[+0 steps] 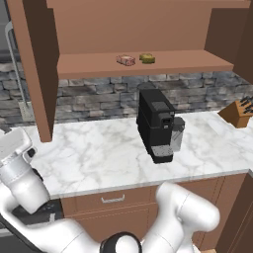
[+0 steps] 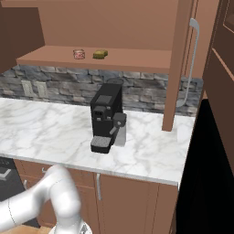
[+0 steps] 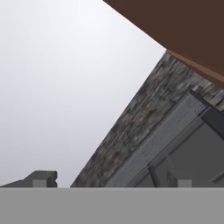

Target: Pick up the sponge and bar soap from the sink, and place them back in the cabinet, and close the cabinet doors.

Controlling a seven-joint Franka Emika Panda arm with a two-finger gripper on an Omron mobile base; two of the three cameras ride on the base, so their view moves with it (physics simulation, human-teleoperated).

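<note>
Soap (image 1: 126, 60) and sponge (image 1: 147, 58) side by side on open cabinet (image 1: 148, 63) shelf, 12 o'clock above coffee machine (image 1: 157, 124). Gripper (image 3: 111, 181) jaws spread wide, holding nothing.

I can't make out detail on the bar soap (image 1: 126, 60) or the sponge (image 1: 147, 58) on the cabinet (image 1: 148, 64) shelf; both are too small. The near cabinet door (image 1: 34, 69) is cut off at the top edge. The knife block (image 1: 239, 112) runs off the right edge.
</note>
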